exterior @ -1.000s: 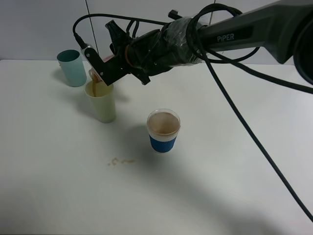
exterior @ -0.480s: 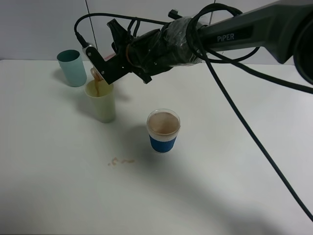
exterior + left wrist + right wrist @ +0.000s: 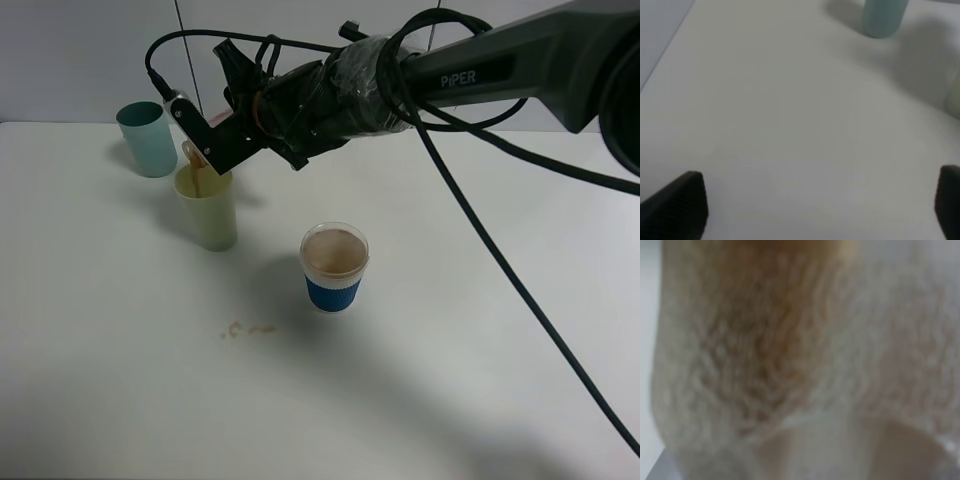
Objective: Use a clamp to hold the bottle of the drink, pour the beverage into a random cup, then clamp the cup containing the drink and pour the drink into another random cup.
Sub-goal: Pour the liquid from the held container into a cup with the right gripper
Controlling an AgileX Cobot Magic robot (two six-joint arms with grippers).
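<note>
Over the far left of the white bench [image 3: 470, 350], the right hand [image 3: 207, 137] has reached across the middle and is clamped tight on the bottle [image 3: 191, 153]. The bottle is tipped mouth-down above the pale yellow-green tumbler [image 3: 210, 222]. Most of it is hidden behind the black fingers: only a translucent, brown-tinted neck shows below them, and a sliver of pink above. In the right wrist view the bottle [image 3: 790, 365] fills the picture as a blur of whitish plastic with a brown tinge towards one end.

A thin stream of the dark brown drink [image 3: 201, 182] runs from the neck into the tumbler's mouth, and brown liquid shows inside near the rim. The tumbler stands upright on the bench.

Just behind it, nearer the wall, stands a teal tumbler [image 3: 148, 140], upright; its contents cannot be seen. The blue-sleeved paper cup [image 3: 334, 266] stands apart towards the middle of the bench. Its inside is brown, but whether that is stain or liquid cannot be told. A few brown drips [image 3: 245, 328] lie on the bench in front of the cups.

The left hand [image 3: 815, 210] is held well up over bare bench with its jaws spread wide and nothing between them; its view catches the teal tumbler [image 3: 884, 17] at the far edge.
</note>
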